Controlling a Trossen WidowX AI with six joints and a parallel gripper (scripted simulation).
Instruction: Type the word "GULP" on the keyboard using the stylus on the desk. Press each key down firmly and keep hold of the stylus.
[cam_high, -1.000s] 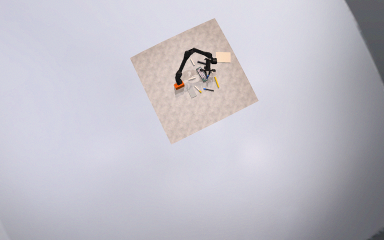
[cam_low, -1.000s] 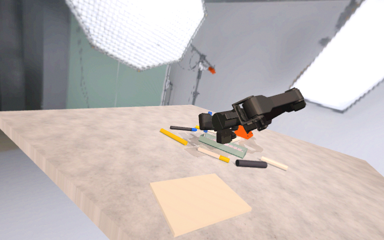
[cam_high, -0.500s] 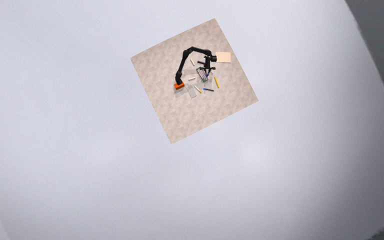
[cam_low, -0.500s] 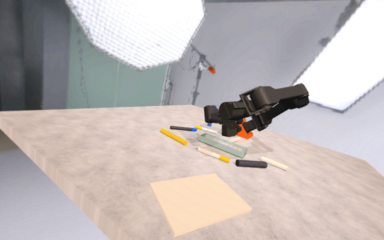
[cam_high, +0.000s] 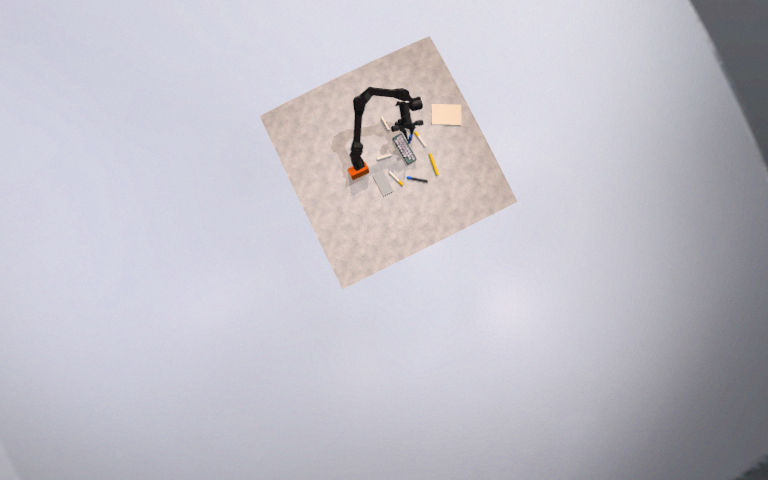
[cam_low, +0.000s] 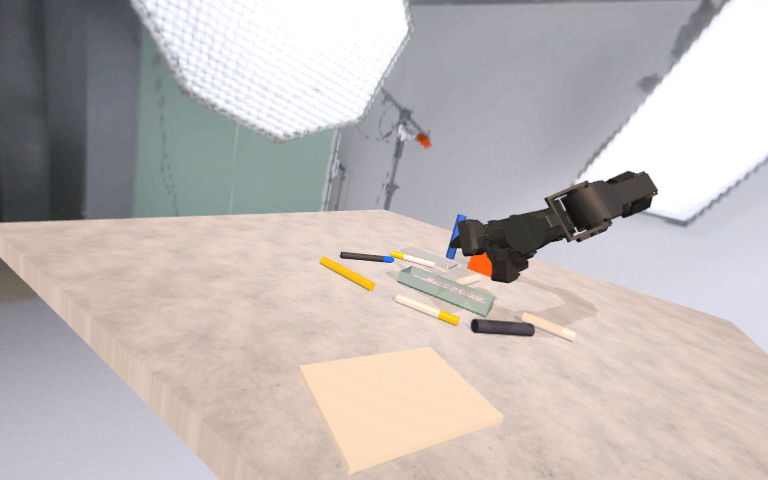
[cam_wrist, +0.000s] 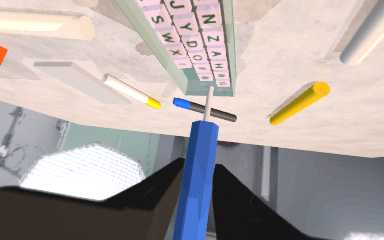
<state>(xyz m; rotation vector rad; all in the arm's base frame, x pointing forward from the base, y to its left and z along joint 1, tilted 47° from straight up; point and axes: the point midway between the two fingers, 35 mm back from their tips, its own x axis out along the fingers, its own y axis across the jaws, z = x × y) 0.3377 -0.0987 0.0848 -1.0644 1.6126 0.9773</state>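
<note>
The blue stylus is pinched between the nearly closed fingers, its thin tip near the end of the keyboard. A sideways drift could press a neighbouring key; a hard push could twist the stylus.

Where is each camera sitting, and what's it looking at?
Top: high over the desk, looking down; the whole arm shows.
Exterior: low, near the tan board, looking across the desk; part of the arm and its hand show.
Wrist: by the hand, looking along the blue stylus past the keyboard; only the hand shows.
Top and exterior share the tan board and orange base.
</note>
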